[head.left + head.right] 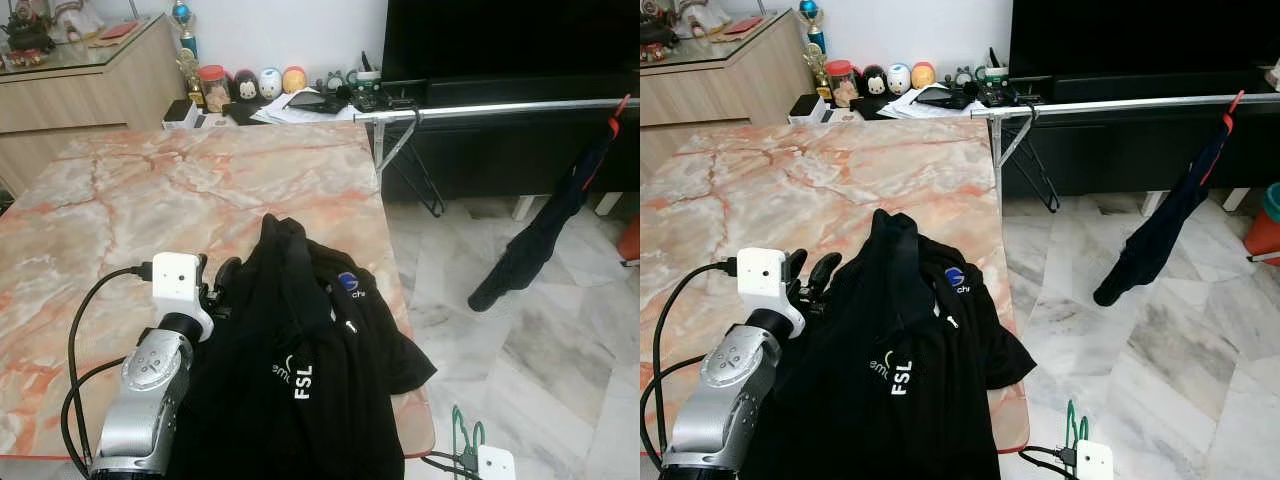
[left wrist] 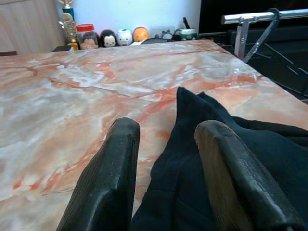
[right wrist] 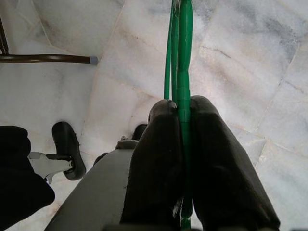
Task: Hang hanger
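Right tool (image 3: 180, 144): low at the 5 o'clock corner of the head views, its two black fingers clamped flat on the thin green wire hanger (image 3: 179, 57), which stands up out of the grip above the pale marble floor (image 1: 560, 350).
Left tool (image 2: 166, 159): fingers spread narrowly apart, gripping nothing, resting at the edge of the black printed T-shirt (image 1: 300, 360) heaped on the pink-veined marble table (image 1: 150, 200).
Hanger's long axis: roughly in line with the right tool's fingers.
Key relation: the silver metal clothes rail (image 1: 490, 108) lies toward 1 o'clock, well apart from the hanger and higher; the right arm is the nearer one.
Rail: a dark garment (image 1: 545, 225) already hangs near its far end.
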Motion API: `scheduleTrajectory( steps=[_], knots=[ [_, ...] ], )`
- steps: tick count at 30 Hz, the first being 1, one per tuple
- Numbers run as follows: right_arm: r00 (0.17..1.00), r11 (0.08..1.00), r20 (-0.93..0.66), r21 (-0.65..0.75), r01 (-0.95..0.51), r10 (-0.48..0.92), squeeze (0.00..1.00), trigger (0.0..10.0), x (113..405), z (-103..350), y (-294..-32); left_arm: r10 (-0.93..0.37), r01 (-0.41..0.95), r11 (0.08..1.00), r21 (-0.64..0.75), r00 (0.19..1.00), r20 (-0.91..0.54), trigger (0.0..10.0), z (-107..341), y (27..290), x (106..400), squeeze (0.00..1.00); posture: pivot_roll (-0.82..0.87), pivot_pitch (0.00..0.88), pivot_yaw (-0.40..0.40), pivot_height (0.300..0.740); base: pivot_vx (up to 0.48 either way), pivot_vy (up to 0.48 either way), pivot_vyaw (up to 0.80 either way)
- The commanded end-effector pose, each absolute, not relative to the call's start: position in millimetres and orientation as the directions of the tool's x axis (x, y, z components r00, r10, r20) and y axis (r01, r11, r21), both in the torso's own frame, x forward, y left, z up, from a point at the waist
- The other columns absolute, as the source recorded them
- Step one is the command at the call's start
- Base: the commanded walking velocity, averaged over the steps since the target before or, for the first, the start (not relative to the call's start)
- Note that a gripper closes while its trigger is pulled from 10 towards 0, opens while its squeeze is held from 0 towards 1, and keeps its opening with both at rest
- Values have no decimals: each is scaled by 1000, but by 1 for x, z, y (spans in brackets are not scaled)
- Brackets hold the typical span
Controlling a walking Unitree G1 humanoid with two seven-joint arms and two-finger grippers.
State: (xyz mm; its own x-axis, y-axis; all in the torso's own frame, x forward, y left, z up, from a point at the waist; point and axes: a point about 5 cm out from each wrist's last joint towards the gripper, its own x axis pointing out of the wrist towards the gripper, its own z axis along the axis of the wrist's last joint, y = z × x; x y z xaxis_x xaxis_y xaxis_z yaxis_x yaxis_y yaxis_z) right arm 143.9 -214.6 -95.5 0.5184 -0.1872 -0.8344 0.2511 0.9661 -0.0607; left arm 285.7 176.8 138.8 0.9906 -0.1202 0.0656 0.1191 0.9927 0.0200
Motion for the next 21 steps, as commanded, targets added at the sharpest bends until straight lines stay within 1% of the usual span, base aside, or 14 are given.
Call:
scheduleTrajectory(
  steps=[1,9,14,21],
  knots=[
    [519,965,-834,-58,255,-187,0,10000,143,-96,-214,-114,109,993,49,989,91,10000,145,178,288,0,66,0,55,740,0,-480,0],
    [519,965,-834,-58,255,-187,0,10000,143,-96,-215,-110,104,993,55,988,109,10000,148,177,290,0,68,0,54,740,0,-480,0],
    [516,964,-835,-63,258,-193,0,10000,136,-96,-222,-106,99,993,58,987,120,10000,150,178,290,0,67,0,53,740,0,-480,0],
    [516,964,-834,-63,258,-193,0,10000,133,-97,-223,-105,98,993,60,986,128,10000,152,178,292,0,66,0,53,740,0,-480,0]
  ],
)
